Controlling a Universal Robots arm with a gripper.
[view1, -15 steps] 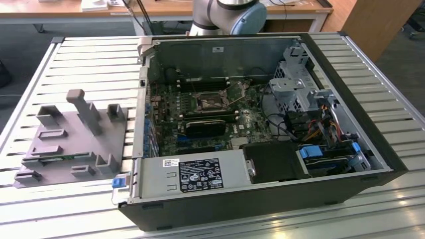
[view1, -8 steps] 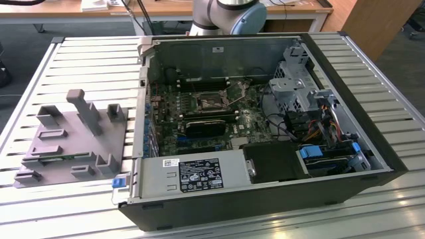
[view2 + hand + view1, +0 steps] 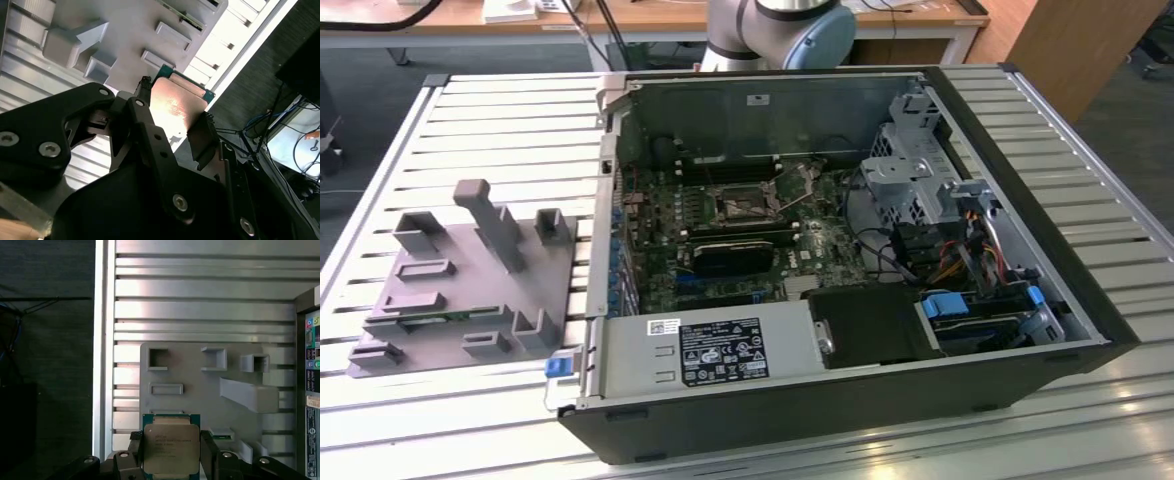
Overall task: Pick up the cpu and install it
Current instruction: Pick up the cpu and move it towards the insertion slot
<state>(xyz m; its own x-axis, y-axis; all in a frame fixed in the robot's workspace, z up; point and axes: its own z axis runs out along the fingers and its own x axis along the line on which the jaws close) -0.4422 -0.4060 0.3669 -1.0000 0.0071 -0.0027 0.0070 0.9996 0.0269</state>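
The cpu (image 3: 171, 447) is a flat square chip with a silvery top plate and a green rim. My gripper (image 3: 171, 456) is shut on it, one black finger (image 3: 134, 452) against each side edge. In the second wrist view the cpu (image 3: 176, 106) sits between the same fingers (image 3: 141, 97) of the gripper (image 3: 172, 117), above the grey fixture plate (image 3: 125, 30). The open computer case (image 3: 854, 250) lies on the table in the exterior view, with the silvery motherboard socket frame (image 3: 740, 205) in its middle.
The grey fixture plate (image 3: 467, 290) with its upright blocks sits on the slatted metal table (image 3: 494, 130), at the exterior view's left of the case. The arm's base (image 3: 781, 30) stands behind the case. A power supply (image 3: 707, 350) and drive cage (image 3: 921, 170) crowd the case interior.
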